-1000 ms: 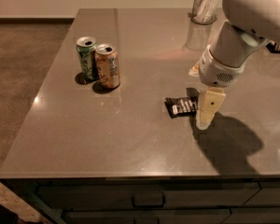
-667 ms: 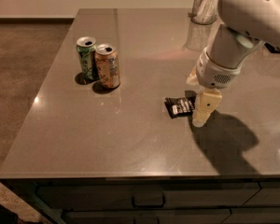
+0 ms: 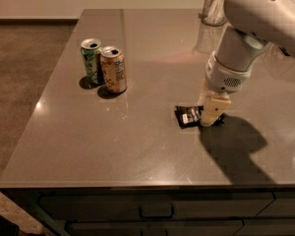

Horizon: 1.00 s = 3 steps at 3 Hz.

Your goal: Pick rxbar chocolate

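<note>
I am holding my gripper (image 3: 212,117) down on the right end of the rxbar chocolate (image 3: 188,116), that end sticking out to the right of the finger, grip state impossible to tell, bar lying flat on the grey counter (image 3: 137,146), green can (image 3: 91,60) and orange can (image 3: 113,69) standing side by side well to the left, nothing blocking between

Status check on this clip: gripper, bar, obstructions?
Gripper low at bar's right end. Bar flat on table, not lifted. Green can and orange can well left, not in the way.

White rounded shells and a grey vented wrist are seen on arm (image 3: 238,50); cream gripper (image 3: 207,121) is set at tip, by bar (image 3: 188,116).
</note>
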Available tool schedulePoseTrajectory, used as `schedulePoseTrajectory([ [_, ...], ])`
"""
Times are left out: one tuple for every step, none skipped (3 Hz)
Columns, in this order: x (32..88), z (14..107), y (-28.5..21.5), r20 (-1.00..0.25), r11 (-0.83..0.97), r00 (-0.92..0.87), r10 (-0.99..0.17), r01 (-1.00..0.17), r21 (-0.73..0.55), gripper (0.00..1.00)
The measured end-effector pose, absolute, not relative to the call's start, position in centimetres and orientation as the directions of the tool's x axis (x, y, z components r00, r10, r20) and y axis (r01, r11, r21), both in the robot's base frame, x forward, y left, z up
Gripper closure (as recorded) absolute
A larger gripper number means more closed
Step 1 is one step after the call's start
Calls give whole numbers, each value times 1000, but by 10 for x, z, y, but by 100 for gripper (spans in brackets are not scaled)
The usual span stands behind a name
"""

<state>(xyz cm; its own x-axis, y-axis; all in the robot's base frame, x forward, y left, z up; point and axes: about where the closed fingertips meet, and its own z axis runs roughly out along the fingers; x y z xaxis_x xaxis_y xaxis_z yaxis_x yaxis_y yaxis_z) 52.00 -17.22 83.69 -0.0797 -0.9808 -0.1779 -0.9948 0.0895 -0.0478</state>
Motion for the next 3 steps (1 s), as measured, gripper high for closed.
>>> schedulePoseTrajectory([
  [520, 840, -172, -178, 90, -80, -981, -995, -48, 87],
  [520, 840, -172, -178, 90, -80, -981, -995, -48, 100],
  [520, 874, -170, -233, 103, -87, -969, -993, -58, 100],
])
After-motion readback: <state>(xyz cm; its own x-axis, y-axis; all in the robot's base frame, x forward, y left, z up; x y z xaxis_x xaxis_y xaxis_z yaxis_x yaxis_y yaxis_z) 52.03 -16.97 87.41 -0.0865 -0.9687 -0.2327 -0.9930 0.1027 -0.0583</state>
